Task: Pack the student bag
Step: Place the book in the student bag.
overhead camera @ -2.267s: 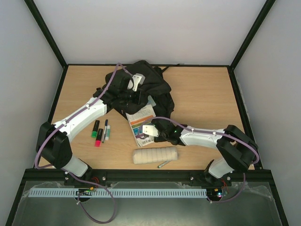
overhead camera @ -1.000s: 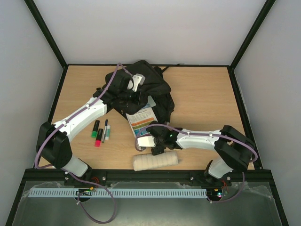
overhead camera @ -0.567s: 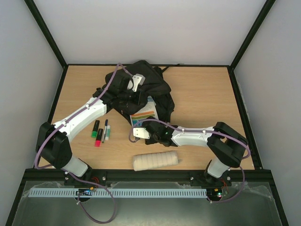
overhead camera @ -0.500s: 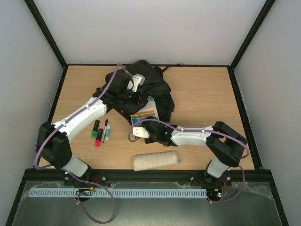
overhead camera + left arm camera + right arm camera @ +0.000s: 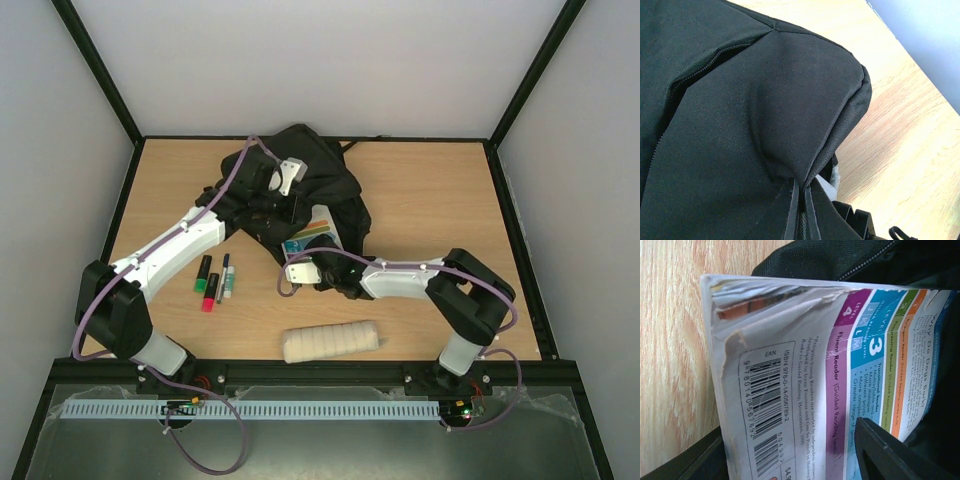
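Judging by the layout, the coming move turns on one line - the long axis of the paperback reader (image 5: 312, 228), which runs from the right gripper (image 5: 308, 256) away from the arm bases and into the mouth of the student bag (image 5: 335, 185). The bag lies at the far-left middle of the table (image 5: 440, 200), directly beyond the right gripper, with its opening facing back toward the near edge. The book's far end is already under the black fabric, and its near end with the barcode is still outside the bag.

In the right wrist view the reader (image 5: 805, 390) fills the frame, with the black fingers (image 5: 890, 455) at either side of its near end. I cannot tell whether they pinch the book or merely bracket it.

The left gripper (image 5: 275, 212) is closed on a gathered fold of the bag's fabric beside the zipper, seemingly holding the mouth up. That leaves the right arm nearer the book, so a push along that axis looks like its job.

A rolled towel (image 5: 330, 342) and some markers and pens (image 5: 212, 277) lie on the table outside the bag, well apart from it.
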{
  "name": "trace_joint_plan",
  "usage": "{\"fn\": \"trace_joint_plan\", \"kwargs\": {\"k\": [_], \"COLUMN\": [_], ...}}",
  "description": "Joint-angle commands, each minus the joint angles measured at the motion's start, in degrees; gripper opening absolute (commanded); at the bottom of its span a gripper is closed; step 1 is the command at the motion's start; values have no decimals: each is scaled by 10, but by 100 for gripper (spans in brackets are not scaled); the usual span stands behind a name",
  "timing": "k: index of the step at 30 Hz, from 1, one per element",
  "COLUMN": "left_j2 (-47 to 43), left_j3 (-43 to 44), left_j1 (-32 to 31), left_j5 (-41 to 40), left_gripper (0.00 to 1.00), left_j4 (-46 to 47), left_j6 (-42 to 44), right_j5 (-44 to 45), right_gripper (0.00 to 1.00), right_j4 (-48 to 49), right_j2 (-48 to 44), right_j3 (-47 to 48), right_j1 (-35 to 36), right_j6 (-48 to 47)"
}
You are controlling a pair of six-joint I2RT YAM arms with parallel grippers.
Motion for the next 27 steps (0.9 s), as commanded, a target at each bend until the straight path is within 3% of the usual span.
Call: {"fn": "trace_joint_plan", "kwargs": {"k": [1, 10, 14, 21, 27], "left_j2": [-28, -22, -18, -3, -1], "left_j3": [24, 40, 38, 45, 53], "left_j1": [-1, 0, 0, 1, 0], "left_j5": [40, 46, 46, 57, 68], "left_gripper": [2, 2, 2, 2, 2], "left_j4": [18, -3, -5, -10, -14], "left_j6": [5, 18, 26, 39, 42], "right_j5": [11, -4, -18, -48, -26], "right_gripper": [59, 40, 38, 38, 32], "right_j4": [44, 91, 58, -83, -46], "right_j2": [24, 34, 0, -81, -61], "right_j3": [11, 0, 1, 26, 22], "right_j1": [-11, -12, -9, -9, -8], "right_j6": [-86, -183, -178, -146, -158]}}
